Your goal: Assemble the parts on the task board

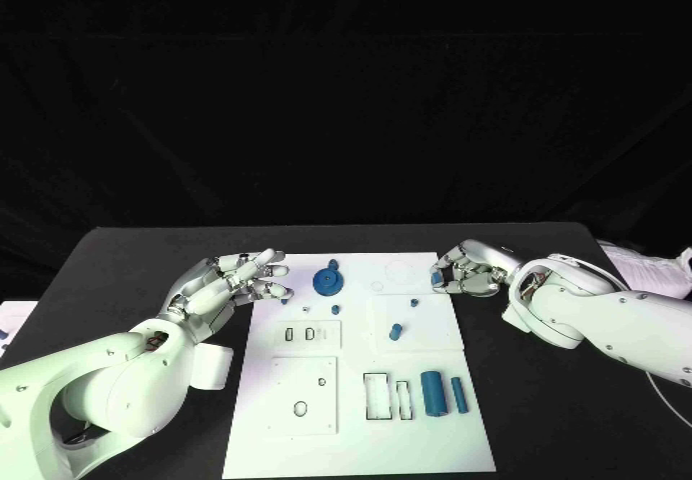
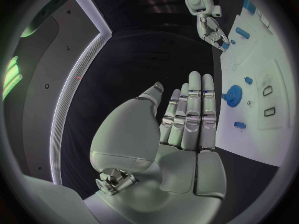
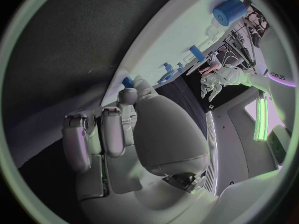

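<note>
task board white, mid black surface | parts: blue gear at far edge, small peg mid-board, two blue bars near right edge | right hand at board's far right corner, fingers curled, pinching a small blue part | left hand just left of gear, fingers straight and side by side, holding nothing

The task board is laid in the middle of the tabletop. A gear part is placed at its far end, two long parts near its front right. The left robot hand is positioned just beside the board's far left edge, the right robot hand at its far right corner.
</note>
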